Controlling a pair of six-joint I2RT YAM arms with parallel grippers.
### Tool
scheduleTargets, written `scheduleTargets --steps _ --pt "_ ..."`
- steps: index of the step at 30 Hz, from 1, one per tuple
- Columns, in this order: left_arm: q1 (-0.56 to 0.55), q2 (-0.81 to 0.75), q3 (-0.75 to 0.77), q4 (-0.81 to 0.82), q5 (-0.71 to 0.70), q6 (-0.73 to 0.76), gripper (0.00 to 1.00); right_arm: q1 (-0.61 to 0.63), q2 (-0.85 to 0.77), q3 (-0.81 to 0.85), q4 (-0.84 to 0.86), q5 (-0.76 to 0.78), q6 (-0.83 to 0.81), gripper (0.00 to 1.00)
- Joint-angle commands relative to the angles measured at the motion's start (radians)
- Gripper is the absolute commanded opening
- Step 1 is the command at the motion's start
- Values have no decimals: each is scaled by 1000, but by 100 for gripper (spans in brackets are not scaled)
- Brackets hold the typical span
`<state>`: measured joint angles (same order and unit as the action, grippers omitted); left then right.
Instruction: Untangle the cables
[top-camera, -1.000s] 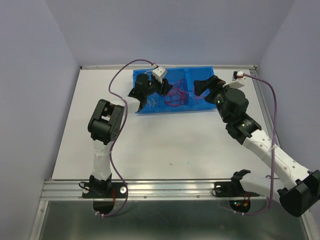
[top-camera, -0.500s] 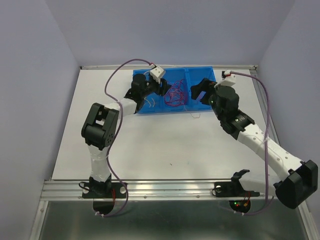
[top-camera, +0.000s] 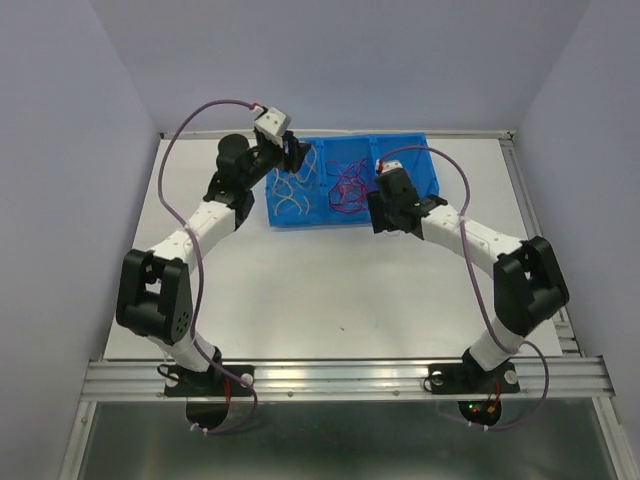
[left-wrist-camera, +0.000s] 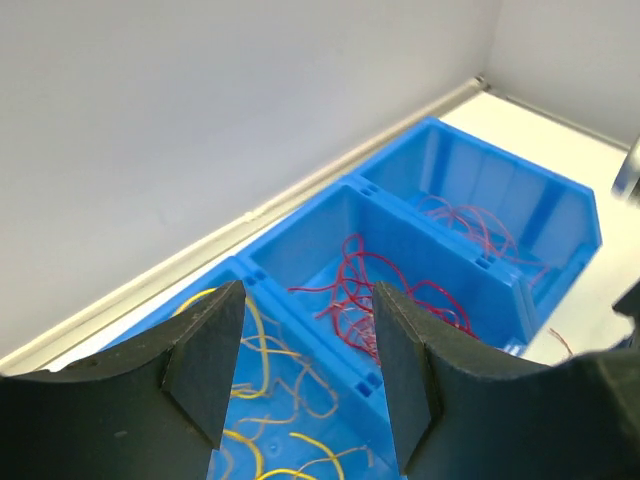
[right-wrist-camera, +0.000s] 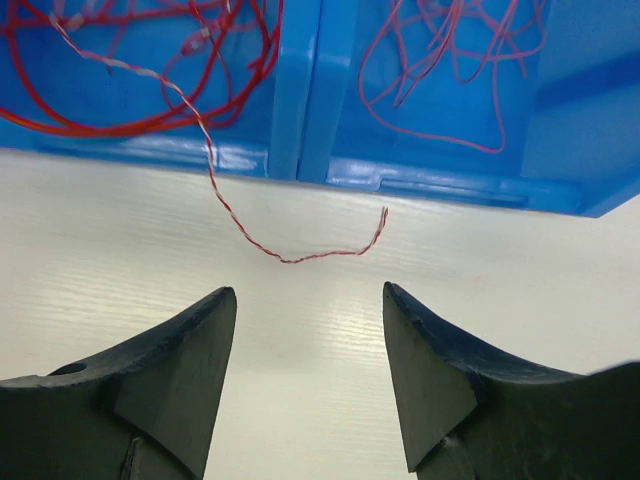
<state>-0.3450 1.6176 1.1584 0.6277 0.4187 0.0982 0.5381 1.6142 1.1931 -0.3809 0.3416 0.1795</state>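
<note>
Top external view: a blue bin (top-camera: 422, 160) stands at the far side of the table (top-camera: 330, 290), its three compartments side by side. Cream cables (top-camera: 292, 190) lie in the left compartment, dark red cables (top-camera: 347, 190) in the middle, pink cables (left-wrist-camera: 470, 225) in the right. The left gripper (left-wrist-camera: 308, 292) hangs above the left compartment, fingers spread, nothing between them. The right gripper (right-wrist-camera: 307, 293) sits over the table just beside the bin's near wall, fingers likewise apart and empty. One twisted red-and-white cable (right-wrist-camera: 290, 258) trails from the middle compartment over the wall onto the table.
</note>
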Motion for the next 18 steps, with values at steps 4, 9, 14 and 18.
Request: scheduleTargets --steps 4,9,14,18 --pt "70 -202 -74 -22 22 -35 64 5 93 88 -75 23 -71 67" --pt "80 -243 -103 -19 38 -54 64 6 177 128 -73 -6 -71 64" --pt "87 -242 -112 1 43 -61 64 20 248 160 -52 20 -84 62" --pt "92 -234 -111 6 49 -69 64 26 315 194 -35 56 -100 49"
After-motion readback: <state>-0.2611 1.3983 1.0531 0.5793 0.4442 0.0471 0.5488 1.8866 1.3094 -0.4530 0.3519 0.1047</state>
